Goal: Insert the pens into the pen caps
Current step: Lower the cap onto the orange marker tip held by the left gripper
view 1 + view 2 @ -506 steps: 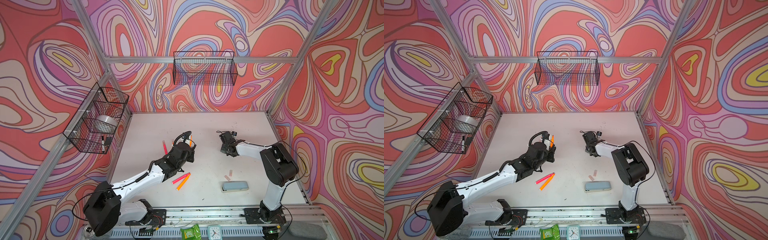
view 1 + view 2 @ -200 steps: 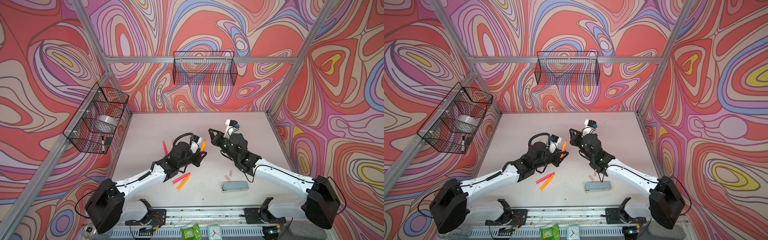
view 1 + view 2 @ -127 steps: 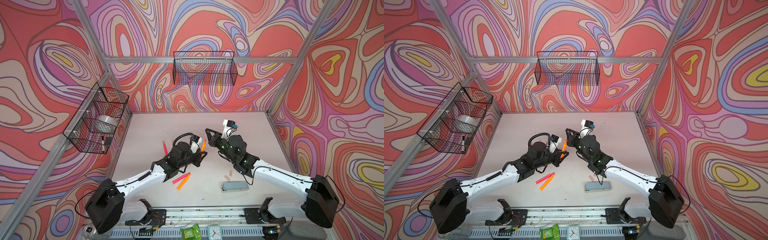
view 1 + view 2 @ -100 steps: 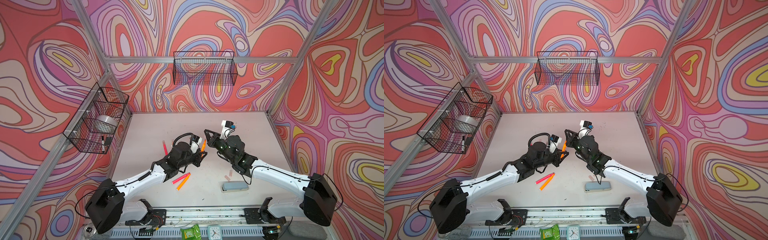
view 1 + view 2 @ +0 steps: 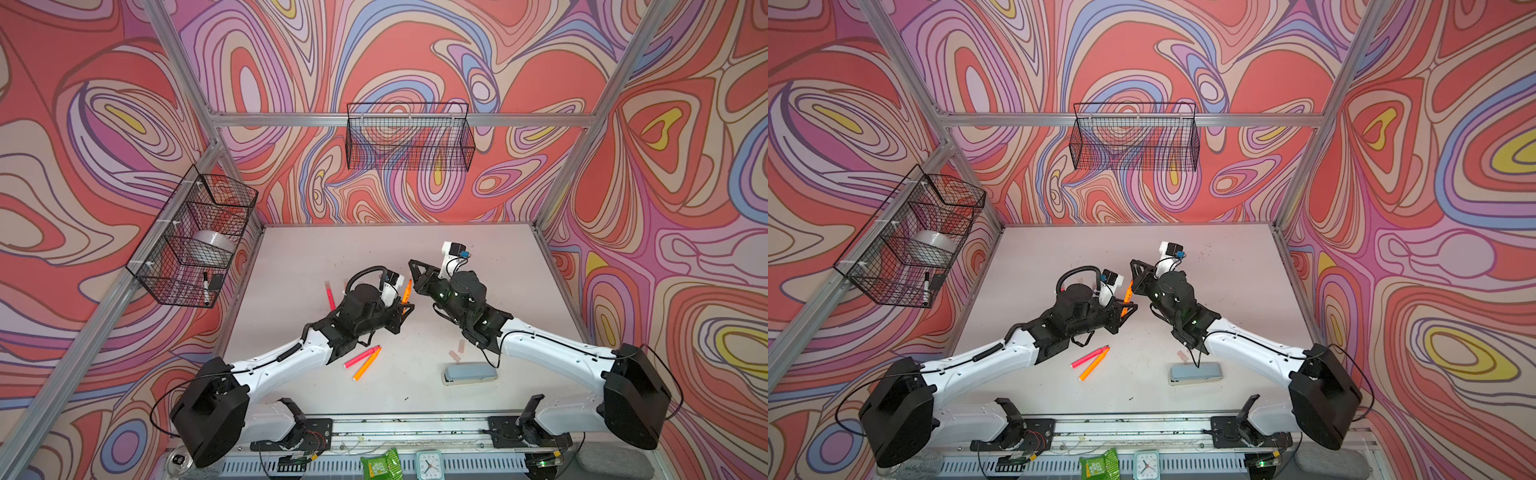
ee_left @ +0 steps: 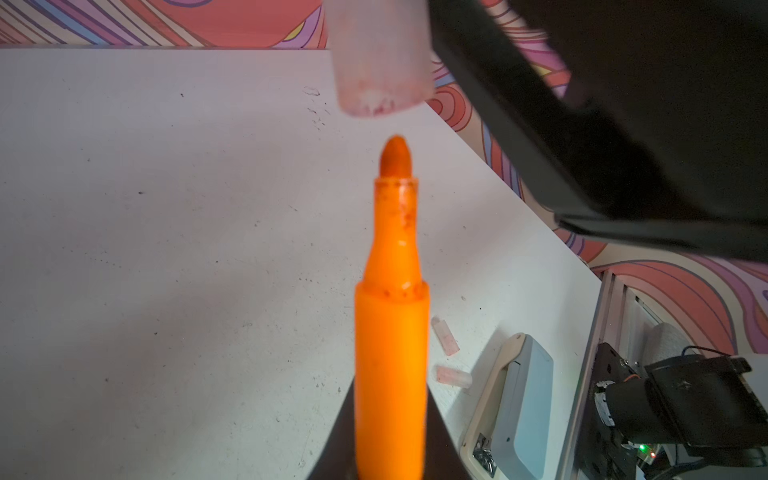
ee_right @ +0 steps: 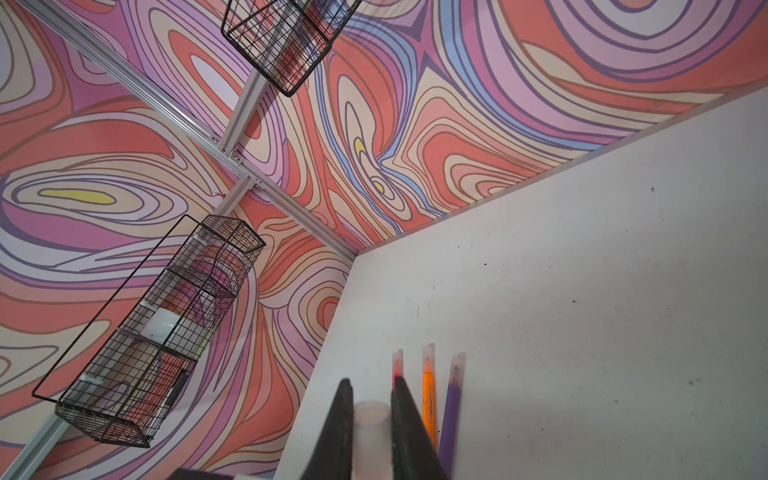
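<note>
In a top view the left hand (image 5: 403, 305) holds an orange pen (image 5: 407, 289) tight above the surface (image 5: 498, 257), close to the right hand (image 5: 412, 265). In the left wrist view the pen's tip points at a pale cap (image 6: 380, 62), very near, maybe not touching. In the right wrist view the right hand pinches the cap.

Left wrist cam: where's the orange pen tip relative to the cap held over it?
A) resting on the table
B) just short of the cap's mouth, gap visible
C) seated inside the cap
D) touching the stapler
B: the orange pen has its tip bare, with a visible gap before the open end of the cap.
</note>
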Available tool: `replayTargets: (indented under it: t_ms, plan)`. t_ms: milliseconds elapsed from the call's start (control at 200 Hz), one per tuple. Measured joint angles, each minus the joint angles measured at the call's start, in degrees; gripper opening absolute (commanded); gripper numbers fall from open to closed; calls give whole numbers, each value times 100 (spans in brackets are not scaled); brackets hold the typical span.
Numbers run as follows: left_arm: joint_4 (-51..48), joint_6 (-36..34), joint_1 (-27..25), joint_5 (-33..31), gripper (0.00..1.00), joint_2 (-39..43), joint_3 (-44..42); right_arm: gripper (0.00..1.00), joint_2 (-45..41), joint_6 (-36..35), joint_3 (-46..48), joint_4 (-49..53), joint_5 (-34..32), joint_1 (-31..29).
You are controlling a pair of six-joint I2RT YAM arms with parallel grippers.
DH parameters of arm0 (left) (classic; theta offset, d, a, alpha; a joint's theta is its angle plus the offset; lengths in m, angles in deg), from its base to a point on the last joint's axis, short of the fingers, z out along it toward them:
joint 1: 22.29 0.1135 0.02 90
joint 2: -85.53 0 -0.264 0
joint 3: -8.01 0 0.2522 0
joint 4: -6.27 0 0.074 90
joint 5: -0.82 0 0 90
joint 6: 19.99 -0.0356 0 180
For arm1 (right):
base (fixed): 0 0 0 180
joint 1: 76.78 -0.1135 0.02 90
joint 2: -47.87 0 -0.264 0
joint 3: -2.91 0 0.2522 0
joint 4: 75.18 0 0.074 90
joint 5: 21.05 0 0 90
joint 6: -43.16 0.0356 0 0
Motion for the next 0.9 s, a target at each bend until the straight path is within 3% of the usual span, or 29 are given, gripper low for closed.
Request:
replayTargets:
  t_ms: [896]
  plan:
    - [-28, 7, -9, -184, 0, 0, -26, 6, -13, 83, 420, -321, 39, -162]
